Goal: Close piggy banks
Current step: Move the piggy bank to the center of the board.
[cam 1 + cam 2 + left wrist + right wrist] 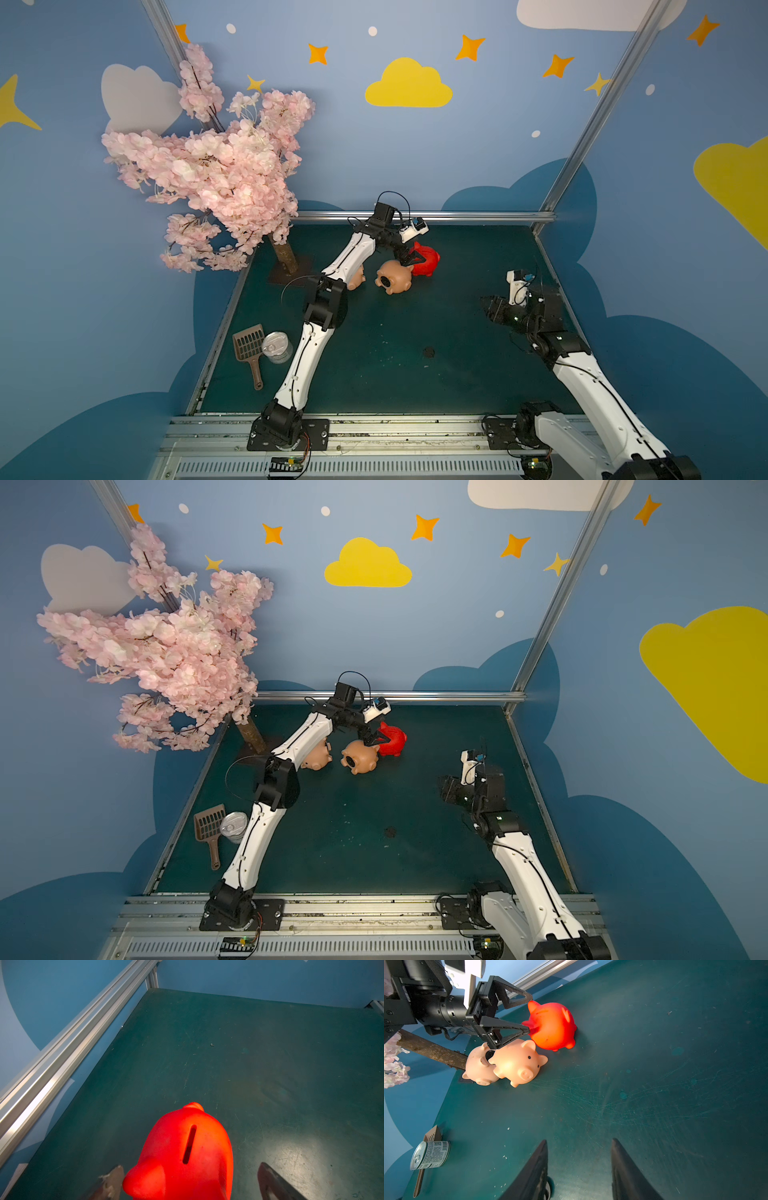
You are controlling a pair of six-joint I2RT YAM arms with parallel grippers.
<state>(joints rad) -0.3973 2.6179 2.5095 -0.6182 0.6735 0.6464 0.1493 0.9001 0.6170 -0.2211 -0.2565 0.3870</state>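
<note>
The red piggy bank stands near the back of the table, coin slot up in the left wrist view. My left gripper is open and straddles its head end; one finger is close to an ear and the other stands apart. One peach piggy bank lies beside it, with a dark round hole showing. A second peach piggy bank is partly hidden by my left arm. My right gripper hovers open and empty at the right.
A small dark round plug lies on the green table between the arms. A brown scoop and a tin can sit front left. A pink blossom tree stands back left. An aluminium rail edges the back.
</note>
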